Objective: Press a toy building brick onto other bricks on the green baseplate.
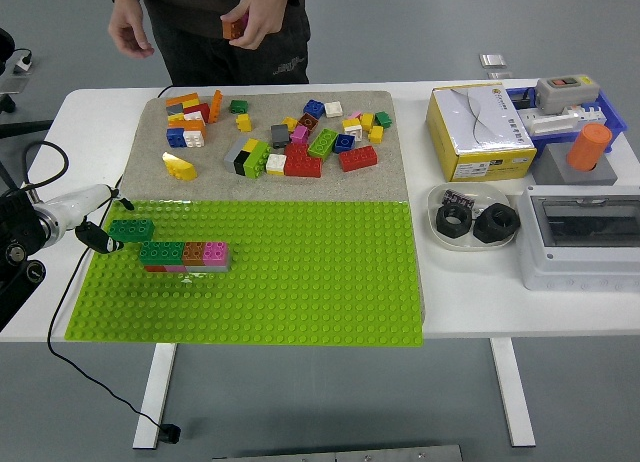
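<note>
On the white desk (480, 312), listed from largest item down.

Green baseplate (290, 282): lime, studded, filling the near centre; its long axis runs 9 to 3 o'clock. Tan mat (215, 177) adjoins it at 12 o'clock, carrying a loose pile of mixed bricks (300, 142).

Brick row (185, 253): green, orange and pink pieces over a lower course, seated on the baseplate's left part, long axis 9 to 3 o'clock.

Dark green brick (131, 229): oblong, studded top, long axis 9 to 3 o'clock, lying at about 10 o'clock from the row and behind its left end; whether it is fully seated cannot be told.

Left hand (88, 222): enters from 9 o'clock, white wrist casing, dark fingers (100, 238) at the dark green brick's left end. The brick lies at 3 o'clock from them. Fingers wide open; they do not clamp the brick. Only this hand is near; the right hand is absent from view.

Person at 12 o'clock: one hand (258, 17) holds an orange brick (235, 27) clear of the desk.
</note>
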